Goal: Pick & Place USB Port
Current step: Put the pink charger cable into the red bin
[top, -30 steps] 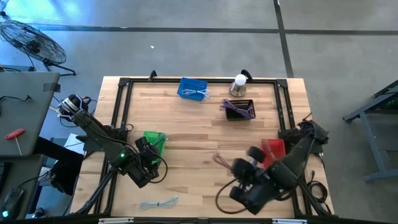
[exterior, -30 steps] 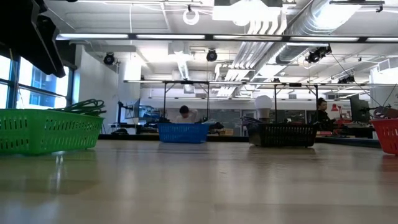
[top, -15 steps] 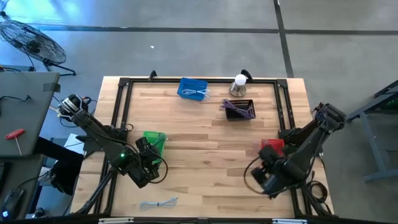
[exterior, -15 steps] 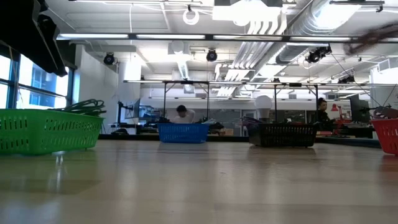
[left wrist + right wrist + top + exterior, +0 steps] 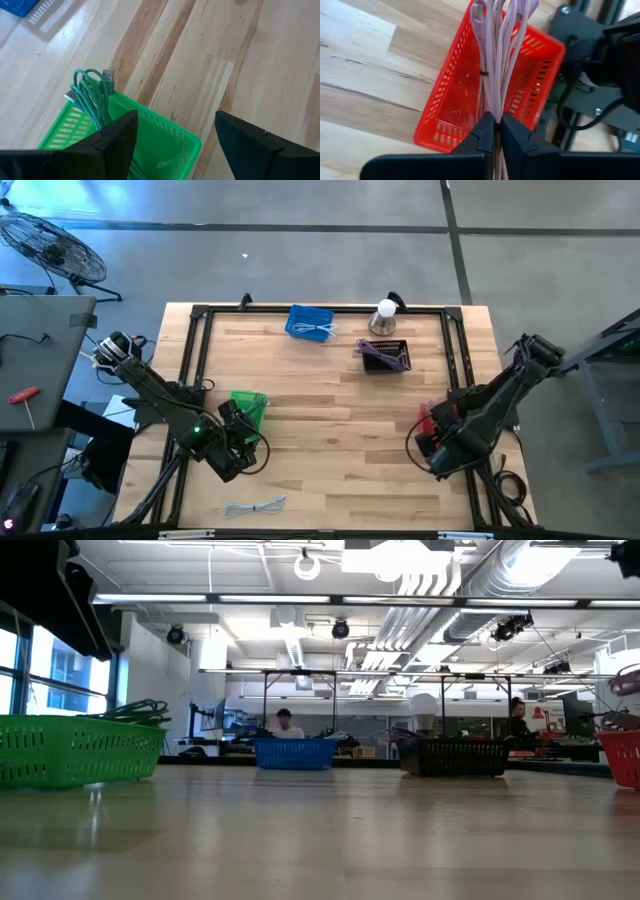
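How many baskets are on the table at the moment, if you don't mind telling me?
4: a green basket near the left gripper, a blue basket at the far edge, a black basket beside it, and a red basket under the right gripper.

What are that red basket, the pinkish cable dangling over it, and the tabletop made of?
The red basket looks like moulded plastic: slightly glossy, with even slotted walls. The pinkish cable seems rubbery or vinyl-coated, bending in soft loops, with a metal-looking plug at one end; the right hand pinches it. The tabletop appears to be pale jointed wood planks with visible grain and a smooth finish.
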### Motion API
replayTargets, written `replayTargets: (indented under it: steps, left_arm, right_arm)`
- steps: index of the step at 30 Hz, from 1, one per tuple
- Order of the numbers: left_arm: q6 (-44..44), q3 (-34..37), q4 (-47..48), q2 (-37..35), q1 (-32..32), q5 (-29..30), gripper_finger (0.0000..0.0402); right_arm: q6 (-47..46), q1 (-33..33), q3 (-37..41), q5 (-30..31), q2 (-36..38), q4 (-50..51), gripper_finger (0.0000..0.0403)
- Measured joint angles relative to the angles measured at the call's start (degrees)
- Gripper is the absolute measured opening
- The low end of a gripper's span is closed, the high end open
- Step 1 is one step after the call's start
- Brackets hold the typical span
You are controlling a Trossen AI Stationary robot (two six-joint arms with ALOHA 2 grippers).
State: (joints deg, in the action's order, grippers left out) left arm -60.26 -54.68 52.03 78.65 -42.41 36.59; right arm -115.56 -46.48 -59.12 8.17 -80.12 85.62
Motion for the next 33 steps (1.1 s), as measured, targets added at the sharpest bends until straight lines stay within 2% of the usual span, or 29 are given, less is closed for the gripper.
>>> replayTargets:
  steps: [7, 13, 21, 24, 28, 33]
  left_arm:
    - [-0.01, 0.0, -0.04, 0.0, 0.0, 0.01, 0.0257]
    - [-0.01, 0.0, 0.01, 0.0, 0.0, 0.24, 0.0257]
    - [-0.01, 0.0, 0.35, 0.0, 0.0, 0.6, 0.0257]
    - [-0.01, 0.0, 0.37, 0.0, 0.0, 0.6, 0.0257]
    - [-0.01, 0.0, 0.37, 0.0, 0.0, 0.56, 0.0257]
    - [-0.01, 0.0, 0.35, 0.0, 0.01, 0.43, 0.0257]
  right_arm:
    - [0.39, 1.56, 5.91, -2.33, -0.02, -4.58, 0.0007]
    - [3.82, 3.6, 11.09, -3.37, -0.02, -12.27, 0.0008]
    - [5.11, 5.34, 13.52, -2.84, -0.02, -15.55, 0.0083]
    - [8.89, 5.59, 13.53, -2.66, -0.02, -17.7, 0.0104]
    - [11.47, 6.24, 13.43, -2.37, -0.02, -20.09, 0.0116]
    - [11.47, 6.4, 10.64, -1.81, 0.69, -17.78, 0.0116]
